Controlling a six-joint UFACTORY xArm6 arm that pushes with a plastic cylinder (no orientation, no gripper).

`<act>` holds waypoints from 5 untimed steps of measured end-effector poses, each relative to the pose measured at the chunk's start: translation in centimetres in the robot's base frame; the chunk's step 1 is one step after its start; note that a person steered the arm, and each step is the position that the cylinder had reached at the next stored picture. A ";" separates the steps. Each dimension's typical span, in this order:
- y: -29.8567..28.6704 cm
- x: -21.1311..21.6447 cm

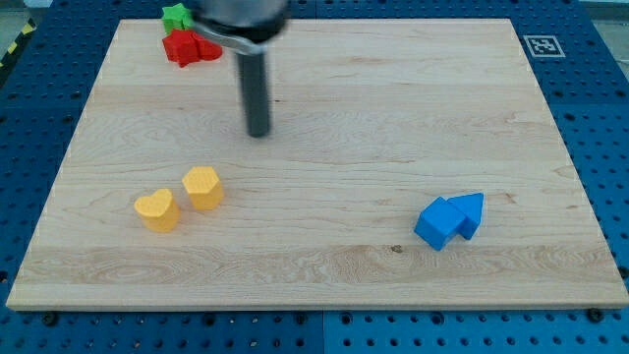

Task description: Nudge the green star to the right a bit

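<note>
The green star sits at the view's top left, at the board's top edge, partly hidden by my arm. It touches red blocks just below it. My tip rests on the board, well below and to the right of the green star, apart from every block.
Two yellow blocks, a heart and a rounder one, lie at the lower left. Two blue blocks, a cube and a triangle, touch at the lower right. The wooden board lies on a blue pegboard.
</note>
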State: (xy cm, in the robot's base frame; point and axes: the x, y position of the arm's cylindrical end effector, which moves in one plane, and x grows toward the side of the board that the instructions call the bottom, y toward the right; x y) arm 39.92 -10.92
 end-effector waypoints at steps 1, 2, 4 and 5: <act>-9.1 -3.1; -16.6 -8.1; -17.2 -20.7; -17.2 -20.6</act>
State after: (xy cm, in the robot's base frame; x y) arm 19.30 -28.10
